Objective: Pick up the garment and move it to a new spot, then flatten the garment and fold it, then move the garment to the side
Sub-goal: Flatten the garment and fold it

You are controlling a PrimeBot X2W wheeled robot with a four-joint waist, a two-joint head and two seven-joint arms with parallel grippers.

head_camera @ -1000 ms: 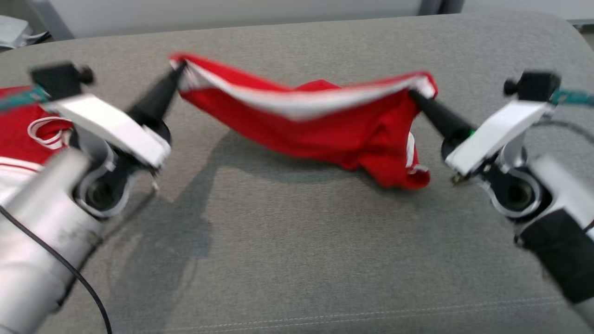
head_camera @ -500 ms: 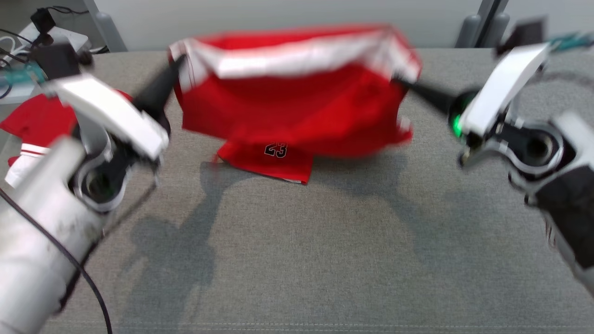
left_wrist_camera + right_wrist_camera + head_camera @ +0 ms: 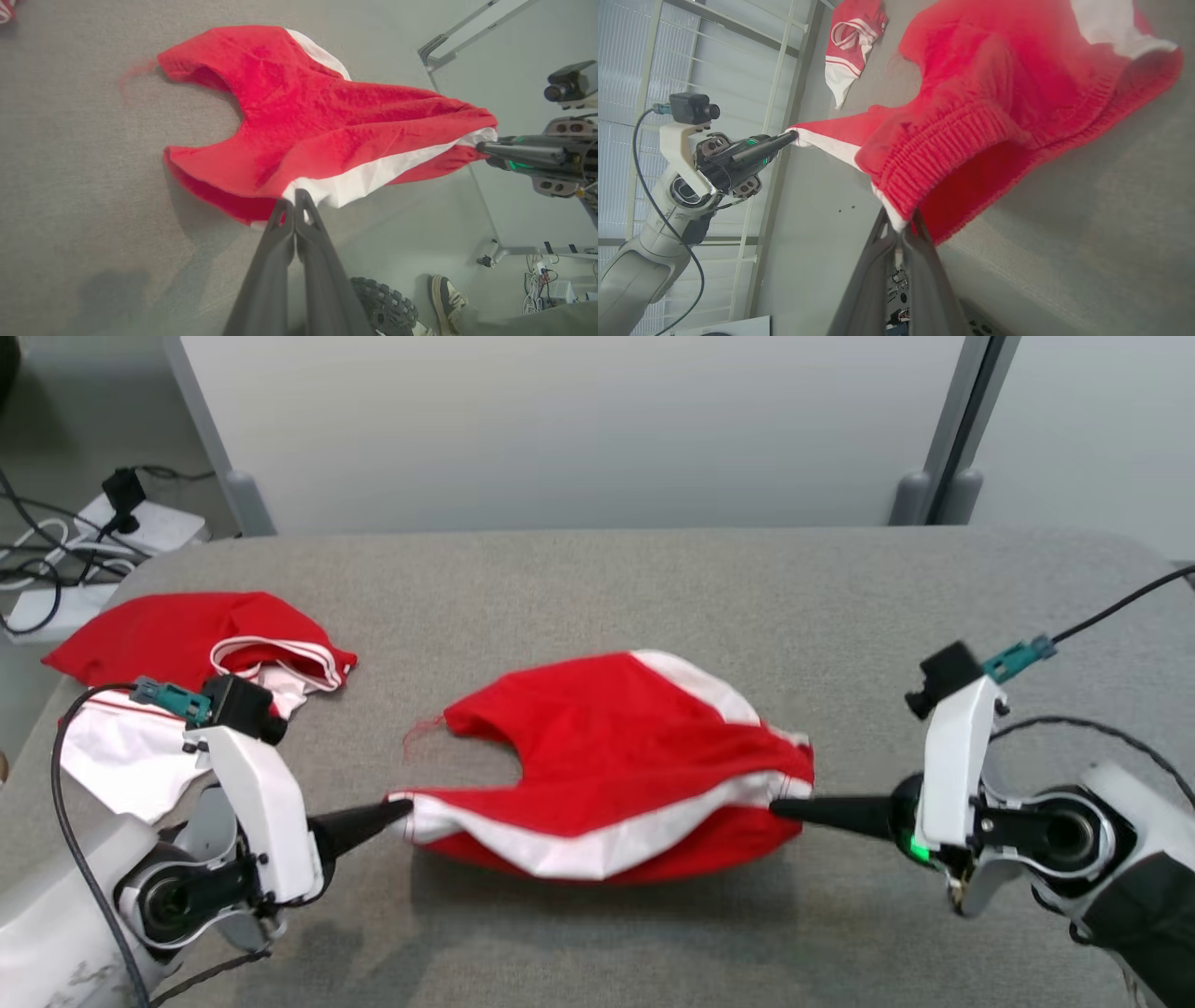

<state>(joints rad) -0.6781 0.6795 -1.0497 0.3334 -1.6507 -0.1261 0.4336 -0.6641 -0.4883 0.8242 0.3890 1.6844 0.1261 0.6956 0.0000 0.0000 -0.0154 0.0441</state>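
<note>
Both jaws tight on garment (image 3: 607, 761)

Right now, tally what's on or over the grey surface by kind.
Red-and-white garments: 2, the held garment and the spare garment at the left.
Grippers: 2, left gripper and right gripper, jaws shut on the held garment.
Total: 4.

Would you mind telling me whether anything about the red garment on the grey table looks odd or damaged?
A frayed red thread trails from the far left corner of the red-and-white fabric garment onto the grey cloth-covered table. The garment also lies bunched, not flat, pinched between the left pincer and right pincer.
</note>
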